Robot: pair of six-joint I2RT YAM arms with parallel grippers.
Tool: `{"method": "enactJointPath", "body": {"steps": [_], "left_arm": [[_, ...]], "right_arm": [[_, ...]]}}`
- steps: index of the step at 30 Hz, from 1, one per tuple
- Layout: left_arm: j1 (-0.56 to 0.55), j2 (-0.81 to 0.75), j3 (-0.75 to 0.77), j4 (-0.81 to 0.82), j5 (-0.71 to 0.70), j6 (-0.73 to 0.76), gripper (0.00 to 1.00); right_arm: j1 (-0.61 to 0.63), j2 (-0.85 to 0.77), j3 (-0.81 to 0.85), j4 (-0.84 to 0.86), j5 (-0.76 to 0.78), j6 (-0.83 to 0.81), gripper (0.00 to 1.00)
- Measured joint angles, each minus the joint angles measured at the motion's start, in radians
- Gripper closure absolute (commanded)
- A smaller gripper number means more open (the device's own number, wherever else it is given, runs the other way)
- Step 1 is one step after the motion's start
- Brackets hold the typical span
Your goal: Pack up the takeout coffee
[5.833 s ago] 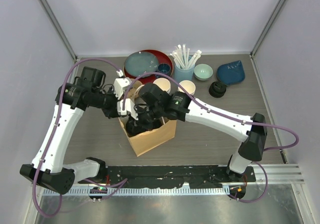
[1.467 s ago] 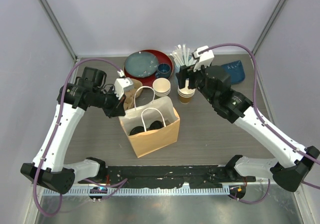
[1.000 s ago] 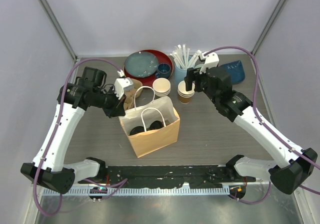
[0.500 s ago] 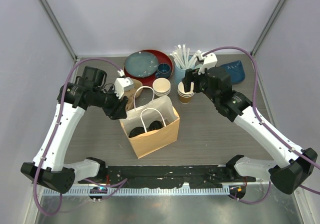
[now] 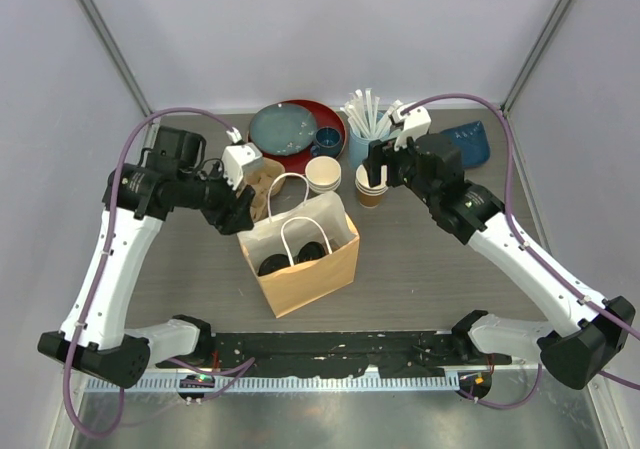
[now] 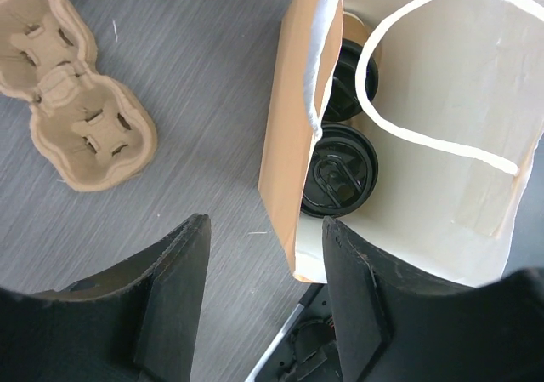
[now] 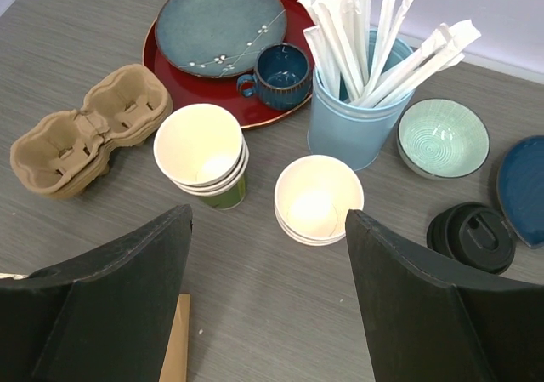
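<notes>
Shows both cups point(image 6: 340, 169) lid-up inside the bag point(image 5: 310, 274), mid-tabletop toward the near edge. Places the left pincer point(image 6: 265, 229) just outside the bag's left wall, spread wide and empty, pulled back from the rim where it sat half a second ago. Leaves the right pincer point(image 7: 268, 220) wide, empty, unmoved over the cup stacks point(image 7: 201, 156) near the far edge. Suggests packing essentially complete.

Bag point(image 6: 285, 144) hides sides of cups point(image 6: 340, 168)
</notes>
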Motion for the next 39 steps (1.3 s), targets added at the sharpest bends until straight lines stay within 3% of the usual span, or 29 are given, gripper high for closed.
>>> {"method": "enactJointPath", "body": {"steps": [7, 11, 14, 18, 23, 29, 39], "left_arm": [[0.000, 0.000, 0.085, 0.001, -0.024, -0.044, 0.40], [0.001, -0.002, 0.124, 0.014, -0.060, -0.081, 0.37], [0.011, -0.002, 0.137, 0.047, -0.101, -0.121, 0.34], [0.058, 0.006, 0.153, 0.107, -0.156, -0.171, 0.33], [0.130, 0.030, 0.160, 0.205, -0.211, -0.224, 0.33], [0.215, 0.064, 0.132, 0.298, -0.225, -0.262, 0.33], [0.298, 0.102, 0.060, 0.328, -0.157, -0.280, 0.33]], "right_arm": [[-0.035, 0.016, 0.073, -0.013, 0.001, -0.044, 0.27], [-0.109, 0.072, 0.158, -0.002, -0.010, -0.053, 0.44], [-0.204, 0.146, 0.212, 0.018, -0.052, -0.037, 0.55], [-0.338, 0.283, 0.266, 0.058, -0.146, 0.017, 0.60], [-0.415, 0.470, 0.330, 0.089, -0.236, 0.053, 0.67], [-0.420, 0.621, 0.390, 0.105, -0.327, 0.060, 0.67], [-0.396, 0.642, 0.389, 0.192, -0.351, 0.084, 0.68]]}}
